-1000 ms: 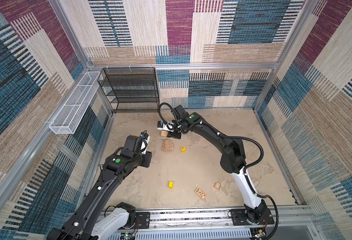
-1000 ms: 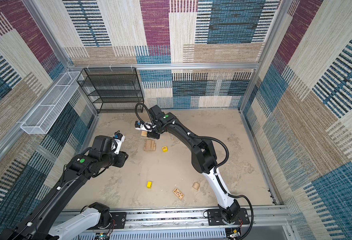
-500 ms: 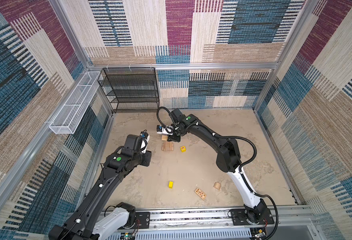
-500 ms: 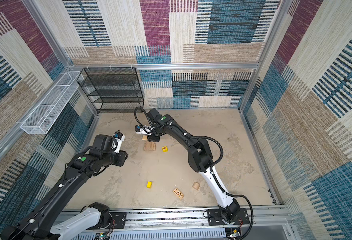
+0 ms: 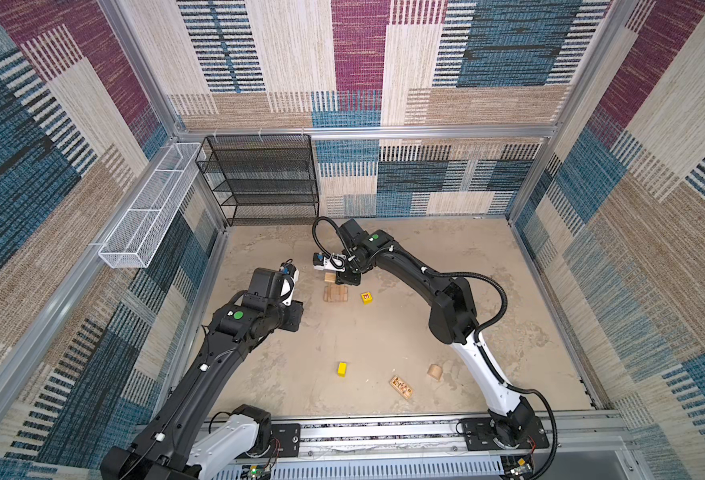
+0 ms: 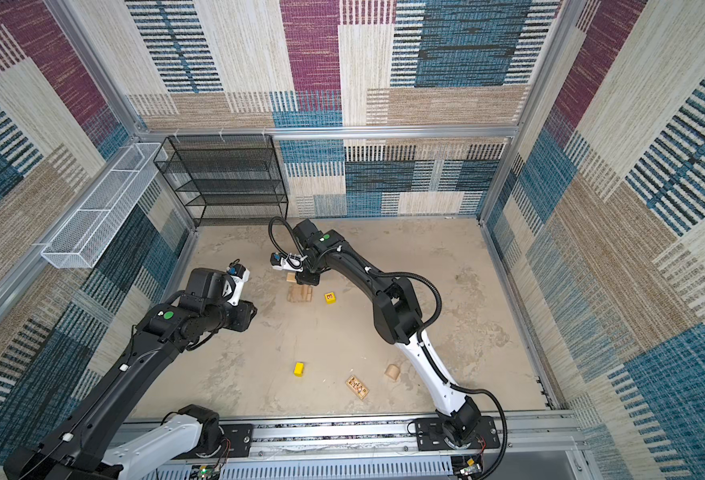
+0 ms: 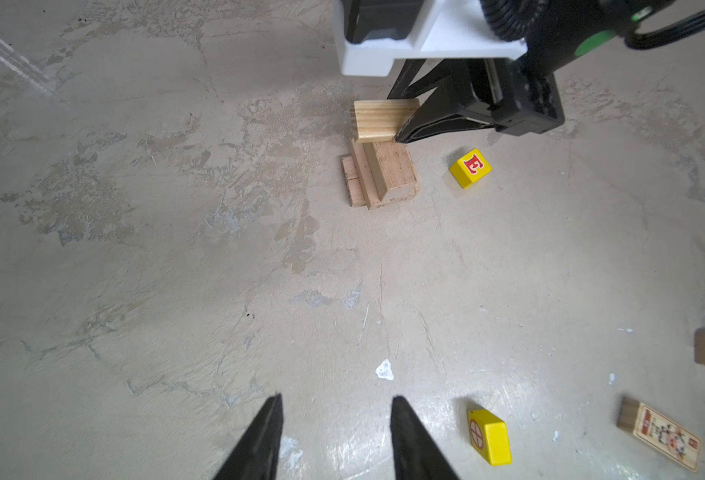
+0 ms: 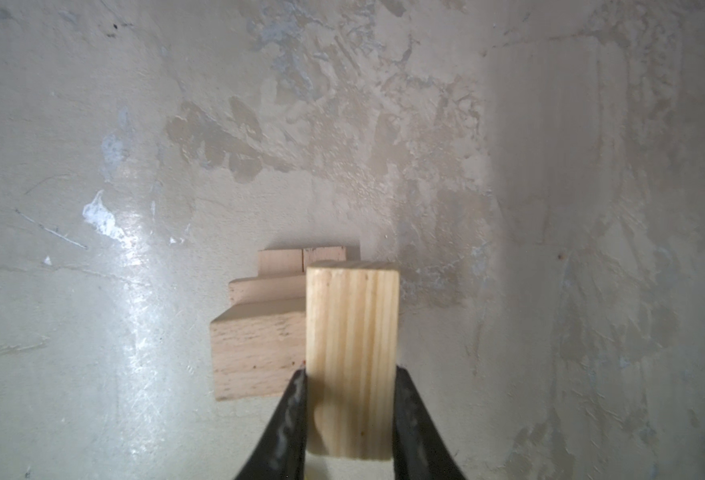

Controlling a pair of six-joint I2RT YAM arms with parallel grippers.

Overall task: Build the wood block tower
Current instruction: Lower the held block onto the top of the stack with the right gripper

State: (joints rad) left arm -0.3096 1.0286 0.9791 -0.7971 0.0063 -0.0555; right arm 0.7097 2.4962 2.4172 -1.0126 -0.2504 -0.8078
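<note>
Left wrist view: left gripper (image 7: pixel 336 401), fingers apart and empty, sits well back from the tower (image 7: pixel 384 174), whereas the right gripper (image 8: pixel 348 374), clamped on a tan block (image 8: pixel 353 332) lying crosswise to the top layer, hangs just over it.

The tabletop (image 5: pixel 384 332) bears the tower (image 5: pixel 336 293), lettered yellow block (image 5: pixel 366 297), second yellow block (image 5: pixel 342 368), patterned block (image 5: pixel 401 387), rounded piece (image 5: pixel 435 372).

Right arm (image 5: pixel 405 270) outstretched, right tool (image 8: pixel 348 374) gripping wood block (image 8: pixel 351 324), left tool (image 7: pixel 337 398) parted
</note>
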